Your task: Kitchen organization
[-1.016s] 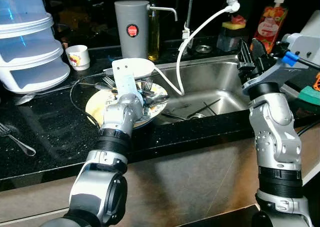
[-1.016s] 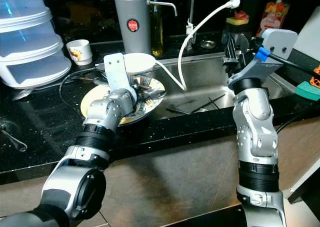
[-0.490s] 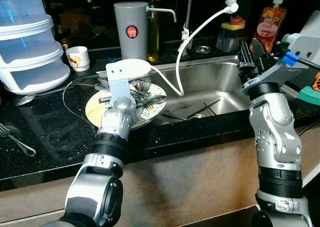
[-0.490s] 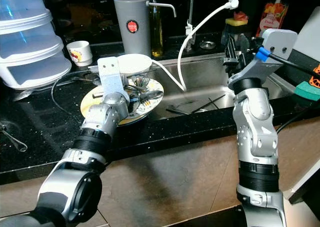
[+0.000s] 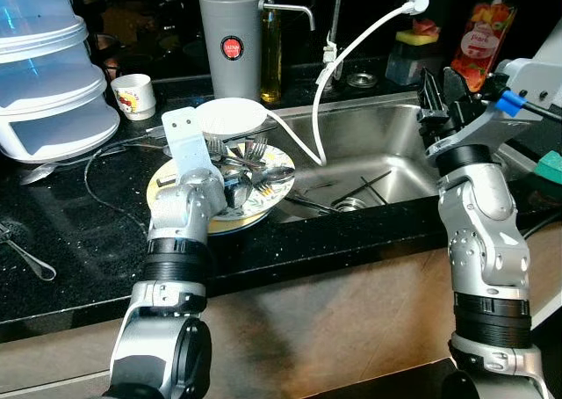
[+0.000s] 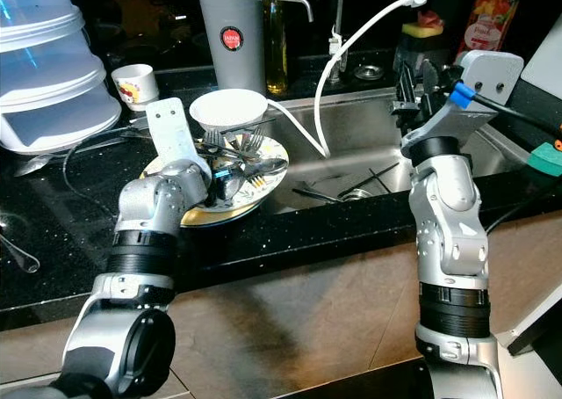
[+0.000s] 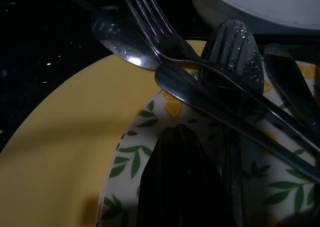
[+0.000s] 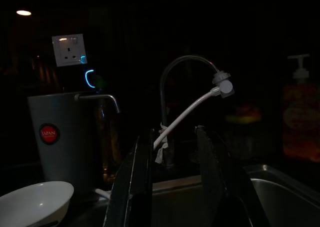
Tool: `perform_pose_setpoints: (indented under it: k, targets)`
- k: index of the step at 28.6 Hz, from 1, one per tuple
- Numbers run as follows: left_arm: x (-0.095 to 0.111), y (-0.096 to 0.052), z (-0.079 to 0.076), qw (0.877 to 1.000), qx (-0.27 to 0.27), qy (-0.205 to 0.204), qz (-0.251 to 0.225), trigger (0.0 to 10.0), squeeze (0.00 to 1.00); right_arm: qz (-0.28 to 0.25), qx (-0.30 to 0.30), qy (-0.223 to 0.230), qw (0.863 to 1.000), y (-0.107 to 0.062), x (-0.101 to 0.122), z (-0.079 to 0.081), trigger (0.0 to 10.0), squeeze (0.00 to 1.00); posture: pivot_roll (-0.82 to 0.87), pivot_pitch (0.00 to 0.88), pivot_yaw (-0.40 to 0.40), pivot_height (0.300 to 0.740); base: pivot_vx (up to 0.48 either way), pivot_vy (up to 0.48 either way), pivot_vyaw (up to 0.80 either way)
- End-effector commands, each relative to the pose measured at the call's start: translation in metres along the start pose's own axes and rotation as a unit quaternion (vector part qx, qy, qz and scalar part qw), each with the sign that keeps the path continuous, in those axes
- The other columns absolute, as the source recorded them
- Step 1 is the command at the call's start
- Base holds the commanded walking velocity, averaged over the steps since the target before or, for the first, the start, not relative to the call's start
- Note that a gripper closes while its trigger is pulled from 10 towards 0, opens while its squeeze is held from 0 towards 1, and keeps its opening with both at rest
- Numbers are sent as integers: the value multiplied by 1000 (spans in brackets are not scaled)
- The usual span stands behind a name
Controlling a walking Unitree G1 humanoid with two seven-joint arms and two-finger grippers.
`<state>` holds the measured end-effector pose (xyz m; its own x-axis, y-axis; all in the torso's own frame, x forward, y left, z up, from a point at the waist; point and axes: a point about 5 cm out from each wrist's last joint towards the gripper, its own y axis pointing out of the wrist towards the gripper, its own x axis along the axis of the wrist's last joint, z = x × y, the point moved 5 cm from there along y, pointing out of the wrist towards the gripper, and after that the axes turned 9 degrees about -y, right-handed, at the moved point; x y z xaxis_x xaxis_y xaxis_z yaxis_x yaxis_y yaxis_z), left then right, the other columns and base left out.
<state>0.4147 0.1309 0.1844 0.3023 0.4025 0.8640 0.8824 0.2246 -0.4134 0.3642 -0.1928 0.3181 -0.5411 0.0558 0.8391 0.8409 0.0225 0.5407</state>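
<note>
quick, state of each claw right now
Left claw: down on the plate among the cutlery; open or shut cannot be told.
Right claw: open, holding nothing, raised over the sink.

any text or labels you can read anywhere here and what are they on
"JAPAN": on the round red badge of the tall grey cylindrical dispenser; a smaller line beneath it is too small to read.
Orange-red pouch bottle with a white pump: printed label, too blurred to read.
Small white cup with a red and yellow print: the design cannot be read as words.
White wall socket: no readable marking.
</note>
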Motion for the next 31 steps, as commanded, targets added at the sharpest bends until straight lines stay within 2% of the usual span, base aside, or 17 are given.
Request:
perform_pose_setpoints:
  k: [1,3,4,5,7,12,16,17,18,20,24,25,31]
  targets:
    - [-18,3,12,999,17,39,24,10000,0,-5,-1,0,1000,1,2,1,10000,0,17,0,39,740,0,0,0]
    - [5,-5,2,997,-7,71,-39,10000,0,-5,-3,-1,1000,0,2,0,10000,0,17,0,39,740,0,0,0]
    - [12,-8,-2,995,-16,75,-56,10000,945,-5,-4,-1,1000,0,2,-1,10000,0,17,0,39,740,0,0,0]
    - [19,-11,-6,995,-23,74,-69,10000,1000,-5,-4,-2,1000,0,2,-2,10000,0,17,0,39,740,0,0,0]
    - [24,-14,-10,995,-28,65,-71,10000,1000,-6,-4,-2,1000,0,2,-2,10000,0,17,0,39,740,0,0,0]
    - [19,-20,-19,996,-39,58,-60,10000,1000,-7,-4,-2,1000,1,3,-2,10000,0,13,0,40,740,0,0,0]
    - [5,-25,-36,995,-59,64,-49,10000,1000,-6,-4,-2,1000,1,2,-1,10000,0,15,0,36,740,0,0,0]
    - [-2,-26,-43,995,-68,68,-39,10000,145,-6,-3,-2,1000,1,2,0,10000,0,15,0,36,740,0,0,0]
    - [-7,-28,-50,994,-80,73,-31,10000,0,-7,-1,-2,1000,1,3,1,10000,0,15,0,36,740,0,0,0]
    - [-12,-30,-57,992,-92,78,-23,10000,0,-8,0,-1,1000,2,3,2,10000,0,15,0,36,740,0,0,0]
    - [-27,-28,-54,994,-81,71,9,10000,0,-8,-1,-2,1000,2,4,1,10000,0,15,0,36,740,0,0,0]
    - [-39,-22,-46,995,-64,63,39,10000,0,-8,-2,-3,1000,2,3,0,10000,0,9,0,38,740,0,0,0]
    - [-73,-11,-17,992,-16,51,111,10000,0,-8,-3,-3,1000,1,3,0,10000,0,10,0,47,740,0,0,0]
